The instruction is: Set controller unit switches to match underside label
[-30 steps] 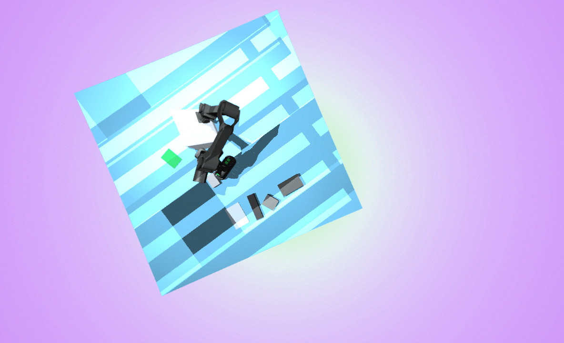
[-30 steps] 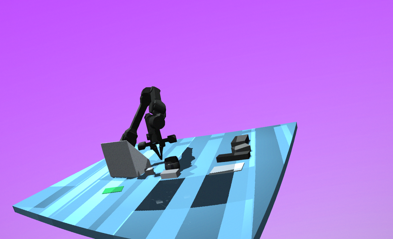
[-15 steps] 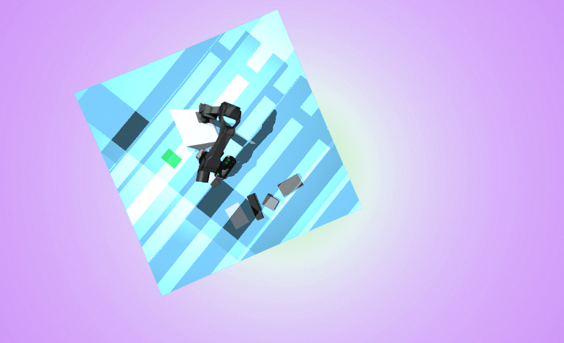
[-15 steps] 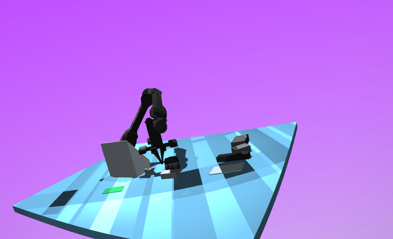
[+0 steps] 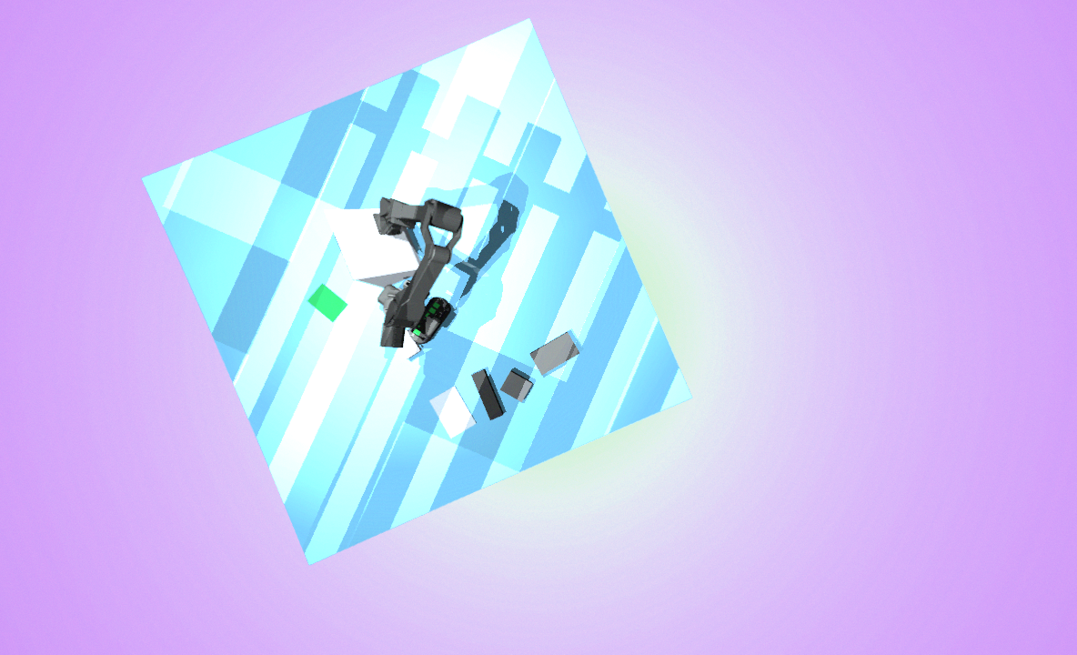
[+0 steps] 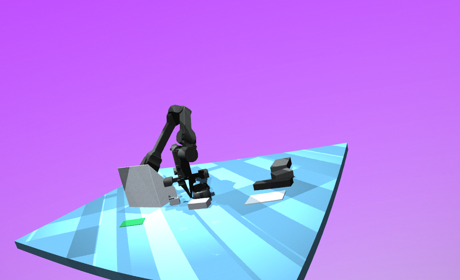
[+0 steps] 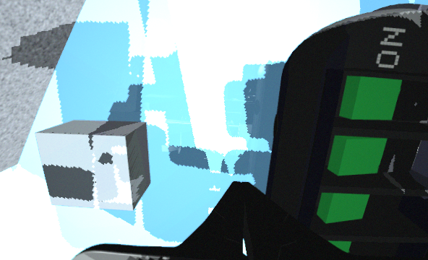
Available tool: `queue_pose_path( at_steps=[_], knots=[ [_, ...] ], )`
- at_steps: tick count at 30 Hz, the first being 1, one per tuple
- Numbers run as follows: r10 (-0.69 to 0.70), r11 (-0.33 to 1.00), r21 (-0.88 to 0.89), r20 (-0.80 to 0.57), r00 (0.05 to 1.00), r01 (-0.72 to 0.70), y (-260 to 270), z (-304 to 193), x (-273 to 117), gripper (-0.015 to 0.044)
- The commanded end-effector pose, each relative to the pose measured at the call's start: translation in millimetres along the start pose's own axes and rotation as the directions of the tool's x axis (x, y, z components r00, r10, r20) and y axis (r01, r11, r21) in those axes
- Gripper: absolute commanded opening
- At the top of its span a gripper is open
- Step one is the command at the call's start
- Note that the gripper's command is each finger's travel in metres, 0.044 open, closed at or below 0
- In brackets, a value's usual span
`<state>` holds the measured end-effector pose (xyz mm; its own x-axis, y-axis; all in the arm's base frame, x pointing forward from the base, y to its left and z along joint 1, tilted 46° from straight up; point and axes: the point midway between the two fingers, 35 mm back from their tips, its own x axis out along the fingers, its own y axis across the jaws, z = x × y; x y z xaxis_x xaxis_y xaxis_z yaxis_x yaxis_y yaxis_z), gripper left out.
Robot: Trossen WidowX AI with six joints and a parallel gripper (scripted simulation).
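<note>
The dark grey controller unit [image 5: 437,316] [image 6: 202,193] [image 7: 297,90] lies on the bench, switch side up. In the wrist view it fills the right side, with ON printed near its top end and several green switch ends [image 7: 378,97] in a column below. The lowest is partly hidden by my fingers, and the remaining switches are out of view or covered. The label on the underside is hidden. My gripper [image 6: 191,196] [image 7: 239,189] is shut and empty. Its tips are low, close beside the unit's long side nearest the wedge; I cannot tell whether they touch it.
A big grey wedge [image 5: 371,248] [image 6: 139,188] [image 7: 11,108] and a small pale block [image 6: 174,200] [image 7: 80,166] stand beside the unit. A light grey block [image 6: 199,203] sits near its end. A green plate [image 5: 327,302] [image 6: 132,222], white plate [image 5: 453,412] [image 6: 266,197] and dark bar [image 5: 488,396] [image 6: 273,184] lie farther off.
</note>
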<state>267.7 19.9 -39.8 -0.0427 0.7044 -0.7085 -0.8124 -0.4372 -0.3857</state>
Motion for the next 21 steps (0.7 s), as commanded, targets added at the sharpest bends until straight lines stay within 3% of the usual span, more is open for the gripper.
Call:
queue_pose_path(
  at_steps=[1,5,16,21],
  knots=[
    [-0.001,1.000,0.000,0.000,1.000,0.001,-1,0,-10,0.0000],
    [-0.003,1.000,0.000,0.005,1.000,0.003,0,1,-44,0.0000],
    [-0.009,1.000,0.004,0.007,1.000,0.009,-1,1,-43,0.0000],
    [-0.006,1.000,0.003,0.007,1.000,0.006,-29,31,-63,0.0131]
  ],
)
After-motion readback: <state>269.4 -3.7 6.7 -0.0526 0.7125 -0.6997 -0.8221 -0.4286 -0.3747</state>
